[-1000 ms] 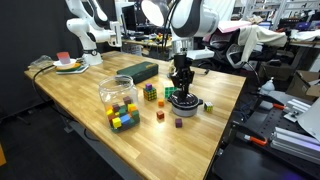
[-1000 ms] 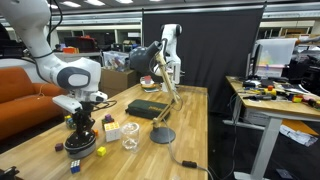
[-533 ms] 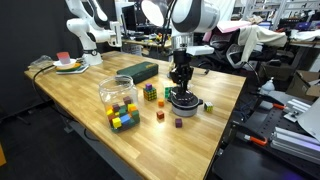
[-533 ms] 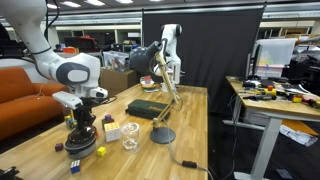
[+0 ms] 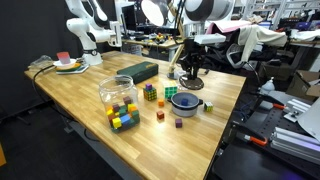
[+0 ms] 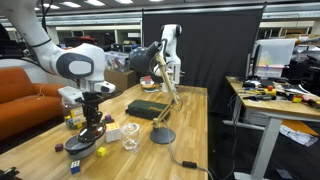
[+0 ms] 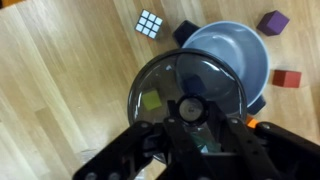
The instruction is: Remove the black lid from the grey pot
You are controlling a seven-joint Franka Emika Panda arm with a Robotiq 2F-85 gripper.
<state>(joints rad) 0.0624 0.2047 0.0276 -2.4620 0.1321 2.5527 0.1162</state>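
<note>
Lifted off within the last second, the black lid (image 7: 165,80) hangs level just above the grey pot (image 7: 245,50), which sits on the bench (image 5: 80,90) with its blue inside exposed. It is carried by the gripper (image 7: 190,108), jaws clenched on the central knob, apparently to keep the disc flat as it comes away.

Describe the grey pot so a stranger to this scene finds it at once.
On the wooden table, go past the clear jar of coloured cubes to the end beneath the gripper holding the black lid. The grey pot sits there uncovered: the only round, shallow vessel, blue inside, among small cubes.
</note>
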